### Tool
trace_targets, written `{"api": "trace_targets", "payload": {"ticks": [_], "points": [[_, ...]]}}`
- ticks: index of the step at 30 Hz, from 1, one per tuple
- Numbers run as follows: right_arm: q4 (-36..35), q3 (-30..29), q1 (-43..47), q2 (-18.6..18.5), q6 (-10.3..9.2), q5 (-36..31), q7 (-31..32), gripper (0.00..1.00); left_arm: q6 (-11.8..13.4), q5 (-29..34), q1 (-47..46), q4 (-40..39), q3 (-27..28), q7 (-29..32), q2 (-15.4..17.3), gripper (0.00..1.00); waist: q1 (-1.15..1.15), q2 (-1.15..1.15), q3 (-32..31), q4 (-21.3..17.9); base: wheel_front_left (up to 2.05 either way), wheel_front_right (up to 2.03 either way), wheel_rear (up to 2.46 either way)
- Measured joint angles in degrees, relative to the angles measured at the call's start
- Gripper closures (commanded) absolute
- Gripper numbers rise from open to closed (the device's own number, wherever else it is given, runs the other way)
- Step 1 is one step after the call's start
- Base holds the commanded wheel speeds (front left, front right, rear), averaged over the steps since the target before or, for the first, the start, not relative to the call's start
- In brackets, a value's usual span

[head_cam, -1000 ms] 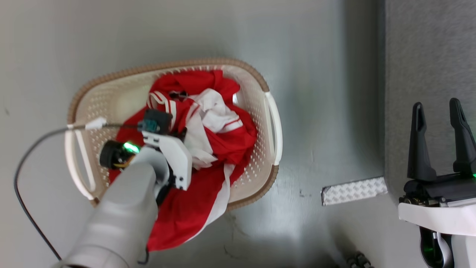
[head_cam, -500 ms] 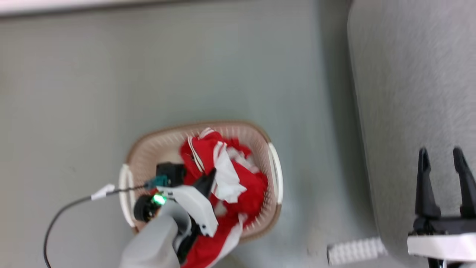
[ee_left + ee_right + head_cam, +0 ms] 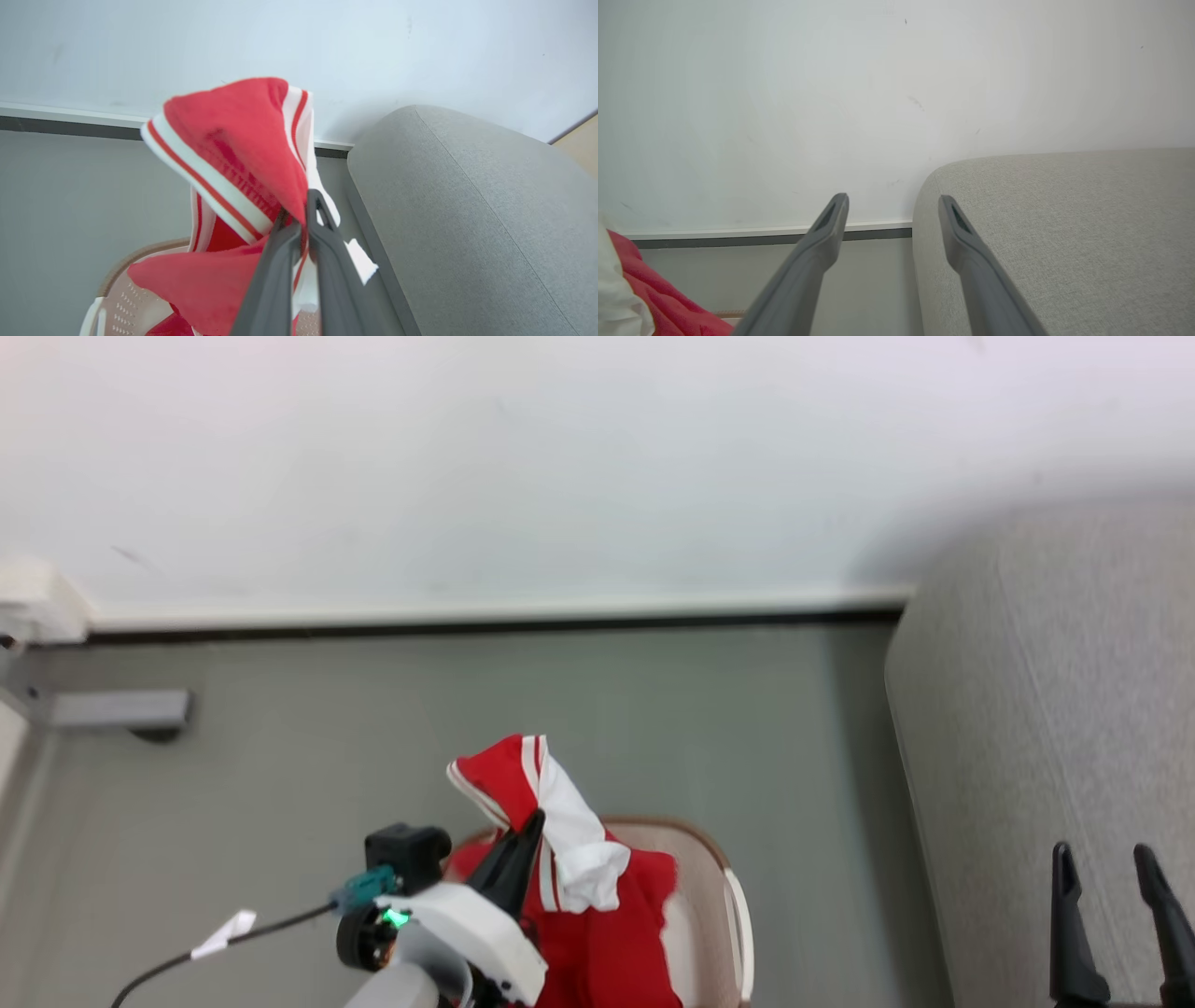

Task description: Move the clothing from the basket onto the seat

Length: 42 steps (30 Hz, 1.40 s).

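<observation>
While the left end effector [image 3: 299,212] clamps the red, white-striped clothing [image 3: 233,135] between closed fingers, the garment hangs above the basket [image 3: 724,868], left of the seat [image 3: 1046,709]. Beside it, the right end effector [image 3: 893,200] is spread wide, holding nothing, by the seat's left edge.

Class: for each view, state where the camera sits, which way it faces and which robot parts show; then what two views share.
Head view: on the head, facing forward and down at floor, basket, seat; shows left gripper shut on clothing, right gripper open.
Left wrist view: on the left wrist, looking along its shut fingers at clothing, wall, seat.
Right wrist view: on the right wrist, looking along its open fingers at wall, seat.
Shared: both wrist views show the seat's rounded end and the wall behind.
</observation>
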Motion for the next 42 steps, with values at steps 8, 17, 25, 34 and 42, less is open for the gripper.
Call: {"api": "trace_targets", "payload": {"ticks": [8,17,25,34,42], "points": [[1.2,1.2,2.7,0.0,0.00,-1.1,0.0,0.00,3.5,1.3,6.2,-9.4,0.7,0.0,3.0,1.00,0.00,0.00,-8.5,2.5,0.00,0.00,0.00],[2.3,2.7,3.3,0.1,0.00,-1.2,0.0,0.00,7.1,1.3,9.6,-15.2,2.1,1.1,6.4,1.00,0.02,0.00,-12.7,3.4,0.00,0.00,0.00],[2.8,3.5,3.3,0.0,0.00,-1.2,0.0,0.00,8.4,1.3,10.3,-17.9,2.2,2.4,7.9,1.00,0.03,0.00,-13.2,3.1,0.00,0.00,0.00],[2.4,12.7,2.6,-2.4,0.00,-1.1,0.0,0.00,8.6,2.3,9.7,-23.8,1.0,3.9,8.9,1.00,0.03,0.00,-13.1,2.9,0.00,0.00,0.00],[2.6,28.9,-3.6,-8.2,0.00,2.5,0.0,0.00,8.1,4.3,6.7,-29.9,-1.9,7.1,8.9,1.00,0.03,0.00,-13.1,2.6,0.00,0.00,0.00]]}}
